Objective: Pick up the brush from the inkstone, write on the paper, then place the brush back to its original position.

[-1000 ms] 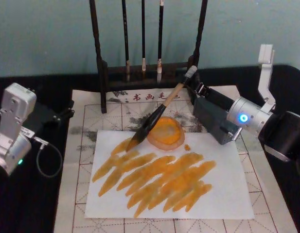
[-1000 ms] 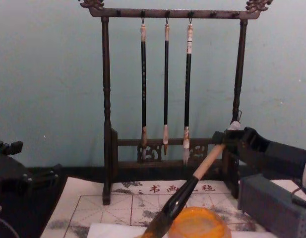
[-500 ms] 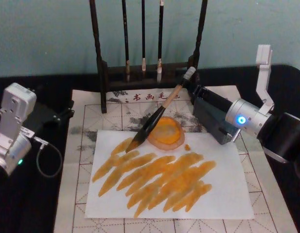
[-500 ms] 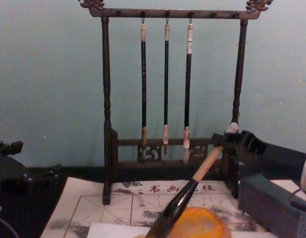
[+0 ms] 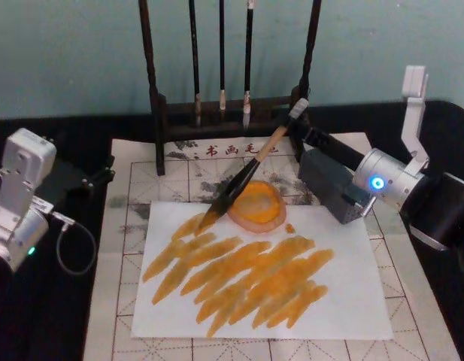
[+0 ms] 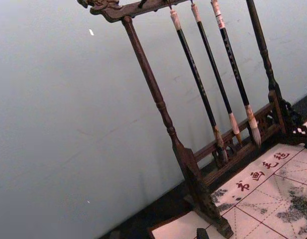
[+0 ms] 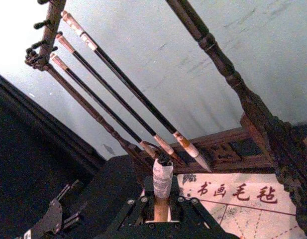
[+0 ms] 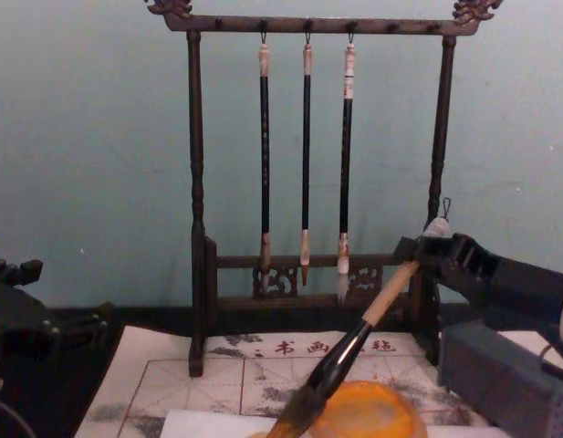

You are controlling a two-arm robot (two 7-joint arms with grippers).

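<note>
Your right gripper (image 5: 305,132), clamped on the brush (image 5: 250,167) near its tan top, has just shifted it slightly — bristles now seem barely clear of the paper (image 5: 352,301), beside the inkstone (image 5: 268,212) — so writing looks finished, return pending; left gripper (image 5: 92,177) parked far left.

One line of print can be read: four red Chinese characters (image 5: 228,150) on the grid-lined mat (image 5: 134,173), running along the mat's far edge, which lies toward the back edge of the table. In the right wrist view the row (image 7: 238,190) reads 书画毛毡 in full (calligraphy-and-painting felt). In the head view 书画毛 are clear, and the brush (image 5: 247,177) crosses the fourth. In the chest view the brush covers the third, leaving 书画 and 毡. Reddish marks on the pale top of one hanging brush (image 6: 218,10) are too small to read.
</note>
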